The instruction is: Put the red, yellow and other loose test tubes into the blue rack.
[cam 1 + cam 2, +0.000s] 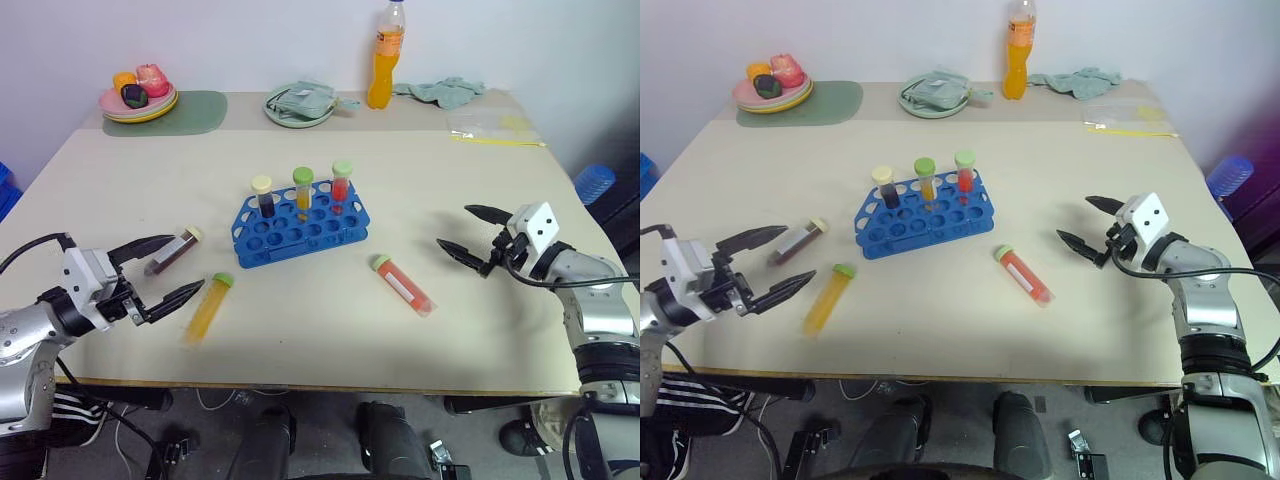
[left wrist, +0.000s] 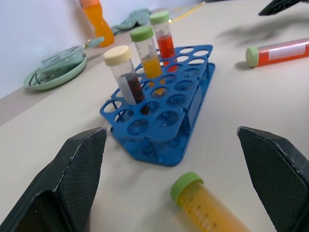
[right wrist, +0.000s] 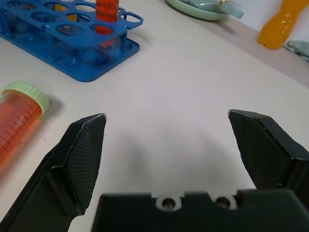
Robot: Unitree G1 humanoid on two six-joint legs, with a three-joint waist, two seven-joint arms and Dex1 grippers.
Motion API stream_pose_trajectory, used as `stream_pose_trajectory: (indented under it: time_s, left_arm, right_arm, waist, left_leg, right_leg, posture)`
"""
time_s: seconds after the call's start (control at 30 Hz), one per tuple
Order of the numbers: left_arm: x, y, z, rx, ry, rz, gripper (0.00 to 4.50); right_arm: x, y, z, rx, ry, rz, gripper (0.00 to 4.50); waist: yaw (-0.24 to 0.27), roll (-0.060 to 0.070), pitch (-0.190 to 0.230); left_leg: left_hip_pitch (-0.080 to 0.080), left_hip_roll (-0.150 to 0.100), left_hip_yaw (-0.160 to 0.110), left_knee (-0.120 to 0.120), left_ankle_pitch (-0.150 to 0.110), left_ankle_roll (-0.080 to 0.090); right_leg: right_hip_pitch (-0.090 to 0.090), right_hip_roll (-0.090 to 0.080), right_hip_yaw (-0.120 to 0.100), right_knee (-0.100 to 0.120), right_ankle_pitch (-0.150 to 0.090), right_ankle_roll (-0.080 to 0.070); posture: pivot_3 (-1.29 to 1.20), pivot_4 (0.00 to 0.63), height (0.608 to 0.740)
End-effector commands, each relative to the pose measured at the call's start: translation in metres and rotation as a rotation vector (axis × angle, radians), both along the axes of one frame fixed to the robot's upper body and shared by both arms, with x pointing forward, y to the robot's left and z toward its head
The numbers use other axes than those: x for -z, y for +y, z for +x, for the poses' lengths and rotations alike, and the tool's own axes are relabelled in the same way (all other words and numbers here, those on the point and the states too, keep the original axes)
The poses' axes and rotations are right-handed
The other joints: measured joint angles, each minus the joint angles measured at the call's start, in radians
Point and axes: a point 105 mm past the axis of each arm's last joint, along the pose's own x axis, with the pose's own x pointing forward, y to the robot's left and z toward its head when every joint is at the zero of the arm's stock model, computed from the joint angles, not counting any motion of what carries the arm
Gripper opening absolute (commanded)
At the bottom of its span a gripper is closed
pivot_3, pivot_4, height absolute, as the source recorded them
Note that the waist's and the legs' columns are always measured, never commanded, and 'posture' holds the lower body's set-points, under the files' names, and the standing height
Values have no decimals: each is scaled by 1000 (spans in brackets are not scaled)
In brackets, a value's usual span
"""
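On the beige surface [image 1: 480,340] by a white wall, the blue rack [image 1: 300,224] holds three upright tubes [image 1: 302,192]; three loose test tubes [image 1: 403,285] lie around it, both hands [image 1: 155,270] [image 1: 474,238] released, empty.

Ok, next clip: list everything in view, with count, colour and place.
Rack: one, blue, table centre.
Standing tubes: three in the rack's back row, dark, yellow, red.
Loose tubes: three lying on the table, dark and yellow on the left, red on the right.
Bottle: one, orange, far edge.
Green plate: one, holding cloth, far edge.
Pink plate: one, holding fruit, on a green mat, far left.
Cloth: one, pale green, far right.
Plastic bag: one, clear, right.
Left gripper: open, empty.
Right gripper: open, empty.
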Motion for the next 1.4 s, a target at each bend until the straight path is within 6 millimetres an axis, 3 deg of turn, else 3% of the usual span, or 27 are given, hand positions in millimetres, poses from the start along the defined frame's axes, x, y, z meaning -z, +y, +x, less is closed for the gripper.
stream_pose_trajectory:
  time_s: [0.03, 0.3, 0.43, 0.67, 0.77, 1.0, 1.27, 1.4]
  left_arm:
    - [-8, -4, 3, 18, -43, 9, 4458]
    - [-18, -3, 11, 31, -66, 4, 4458]
    - [-25, -12, 18, 43, -100, -15, 4458]
    - [-25, -22, 21, 68, -93, -54, 4458]
    - [-24, -33, 25, 126, -77, -55, 4458]
    - [-21, -45, 29, 185, -55, -50, 4458]
    - [-13, -53, 18, 246, -14, -31, 4458]
    - [-11, -52, 8, 296, 45, -32, 4458]
  right_arm:
    - [-19, -5, 0, 16, -72, -16, 4500]
    - [-29, -4, 1, 58, -92, 40, 4500]
    - [-38, -5, 7, 78, -70, 78, 4500]
    - [-56, 19, 3, 44, -29, 106, 4500]
    - [-64, 25, 1, 74, 76, 171, 4500]
    - [-59, 38, -13, 125, 303, 82, 4500]
    - [-60, 81, -43, 52, 527, 19, 4500]
    - [-49, 88, -47, 136, 617, -93, 4500]
  waist:
    - [0, 0, 0]
    - [-1, 0, 0]
    - [-1, 0, 0]
    - [-1, 0, 0]
    - [4, 0, 0]
    - [-1, 0, 0]
    - [3, 0, 0]
    - [3, 0, 0]
  left_leg:
    - [0, 0, 0, 0, 0, 0]
    - [0, 0, 0, 0, 0, 0]
    - [0, 0, 0, 0, 0, 0]
    - [0, 0, 0, 0, 0, 0]
    - [-1, 0, 0, 1, 0, 0]
    - [-1, 0, 0, 0, 0, 0]
    - [-3, 0, 0, 0, 0, 0]
    - [-4, 0, 0, 0, 0, 0]
  right_leg:
    - [0, 0, 0, 0, 0, 0]
    - [0, 0, 0, 0, 0, 0]
    - [0, 0, 0, 0, 0, 0]
    - [-1, 0, 1, 0, 2, 3]
    - [0, 0, 1, 0, 2, 3]
    - [-1, 0, 1, -2, 1, 1]
    - [-3, 0, 1, -1, 1, 1]
    - [-3, 0, 1, -2, 1, 1]
  posture:
    - [0, 150, 740]
    - [0, 150, 740]
    - [0, 150, 740]
    - [0, 150, 740]
    - [0, 150, 740]
    - [0, 150, 740]
    - [0, 150, 740]
    - [0, 150, 740]
